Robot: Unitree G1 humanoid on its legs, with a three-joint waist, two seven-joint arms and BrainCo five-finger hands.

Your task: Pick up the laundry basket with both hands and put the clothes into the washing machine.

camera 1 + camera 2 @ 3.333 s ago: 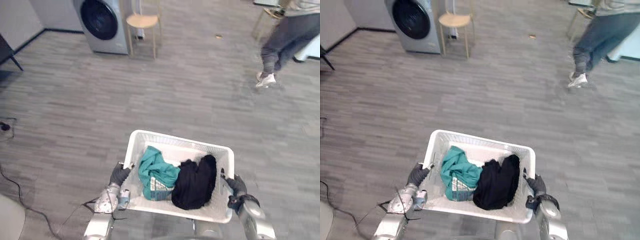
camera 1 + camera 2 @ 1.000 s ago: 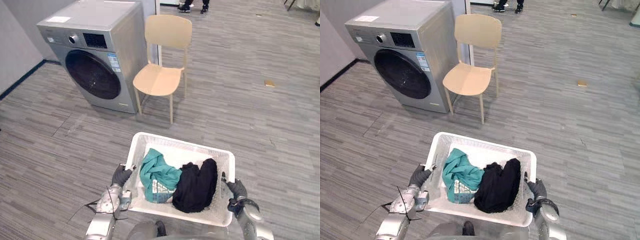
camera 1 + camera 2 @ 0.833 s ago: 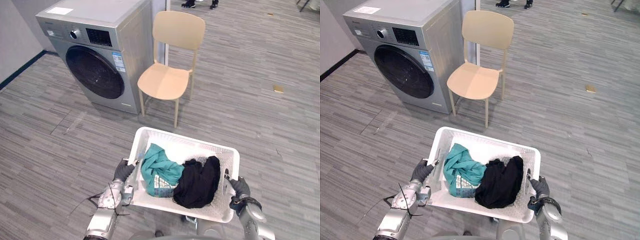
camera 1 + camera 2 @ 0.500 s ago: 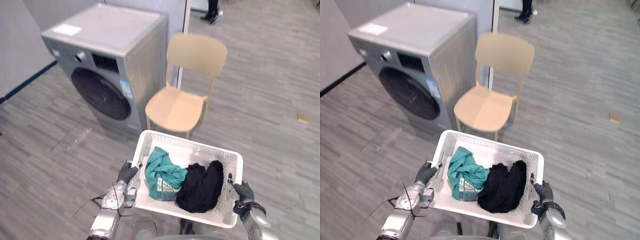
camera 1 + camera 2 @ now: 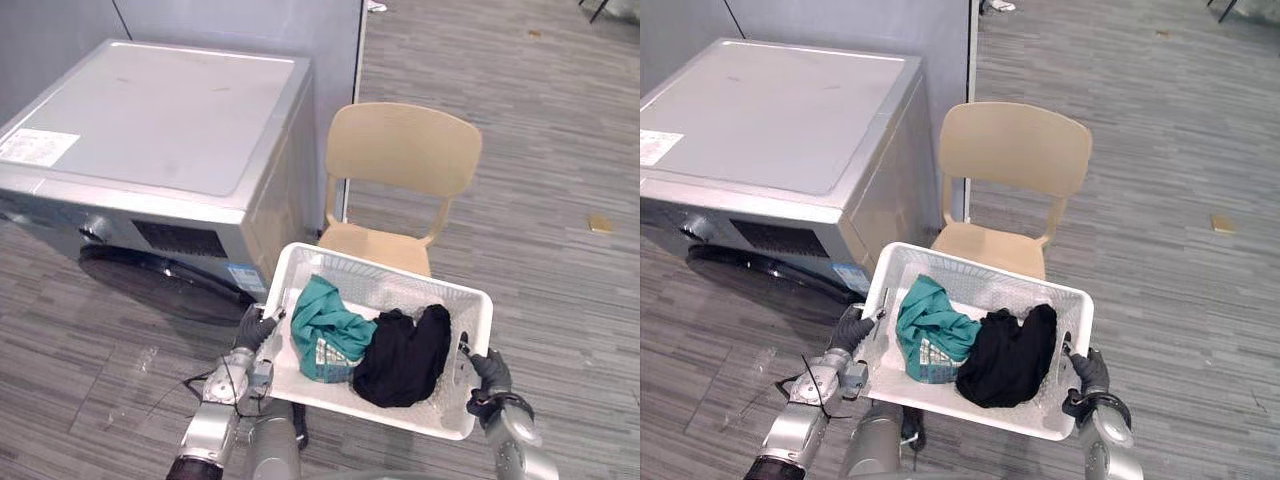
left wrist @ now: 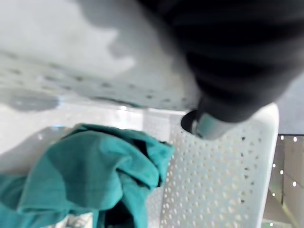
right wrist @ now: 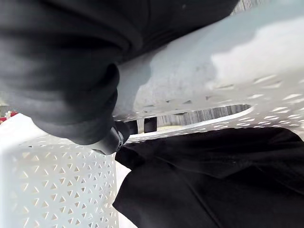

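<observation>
I hold a white perforated laundry basket (image 5: 392,270) above the floor. A teal garment (image 5: 325,325) lies in its left half and a black garment (image 5: 405,350) in its right half. My left hand (image 5: 254,328) is shut on the basket's left rim, and my right hand (image 5: 490,372) is shut on the right rim. In the left wrist view a finger (image 6: 209,124) curls over the rim above the teal garment (image 6: 85,161). The right wrist view shows my hand (image 7: 61,85) on the rim beside the black garment (image 7: 199,180). The silver-grey washing machine (image 5: 160,120) stands just left of the basket, its dark round door (image 5: 150,285) shut.
A beige chair (image 5: 400,160) stands right behind the basket, beside the washing machine and against a grey partition (image 5: 250,25). A small brown scrap (image 5: 600,224) lies on the grey plank floor at the far right.
The camera has moved much nearer to the washing machine and chair, which now sit close around the basket. Both hands keep the same hold on the basket, and the clothes have not shifted.
</observation>
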